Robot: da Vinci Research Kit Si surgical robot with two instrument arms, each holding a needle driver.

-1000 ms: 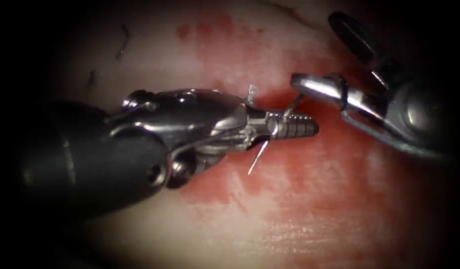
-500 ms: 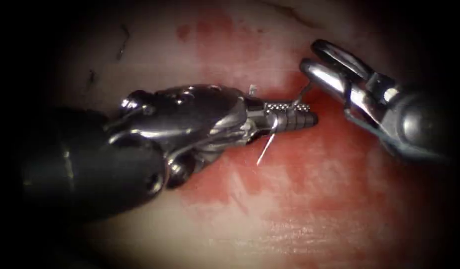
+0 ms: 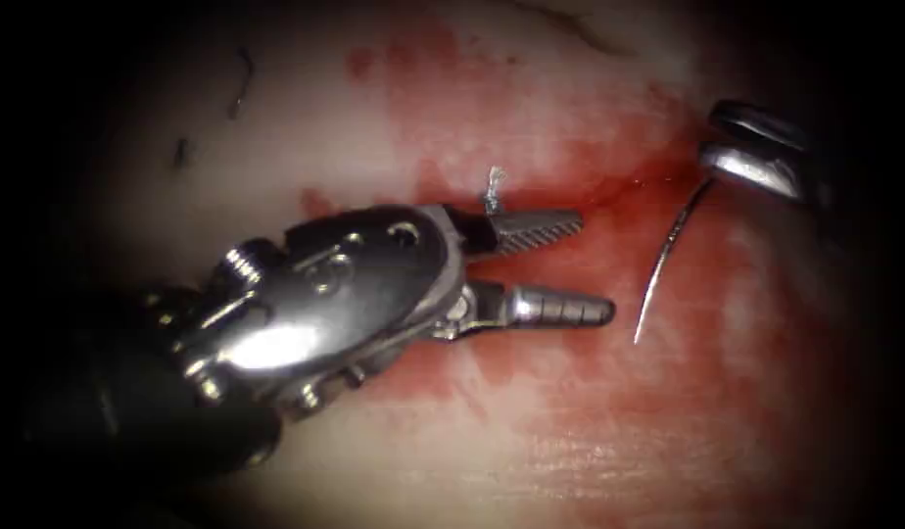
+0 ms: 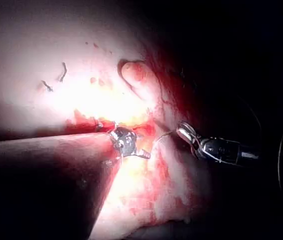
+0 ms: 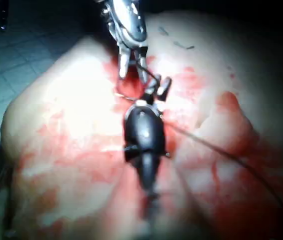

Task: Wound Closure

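— Red fluid [image 3: 609, 323] stains most of the pale tissue [image 3: 531, 460], heaviest along the cut [image 3: 619, 186] in the middle of the endoscope view. Where is the needle?

— The curved needle [image 3: 663, 260] hangs clear of the tissue, right of the left pincer [image 3: 580, 266]. The right pincer [image 3: 712, 167] grips it at its upper end, just by the cut; the sharp tip points down and hovers free above the stained surface.

— And the left pincer?

— Spread wide and holding nothing. One ridged jaw lies along the cut, the other sits lower over the red patch. Half a second ago it was clamped on the needle; since then it has let go, and the right pincer has carried the needle off to the right.

— Any thread?

— A short frayed cut end [image 3: 493, 186] stands up from the tissue just above the left pincer's upper jaw. In the right wrist view a dark thread [image 5: 216, 150] trails from the right pincer [image 5: 156, 89] across the tissue.

— What of the surface further out?

— Top left in the endoscope view the tissue is pale and clean, with two small dark thread scraps [image 3: 242, 78] lying on it. Beyond the tissue's edge, the right wrist view shows a bluish checked cloth [image 5: 26, 55] on the counter.
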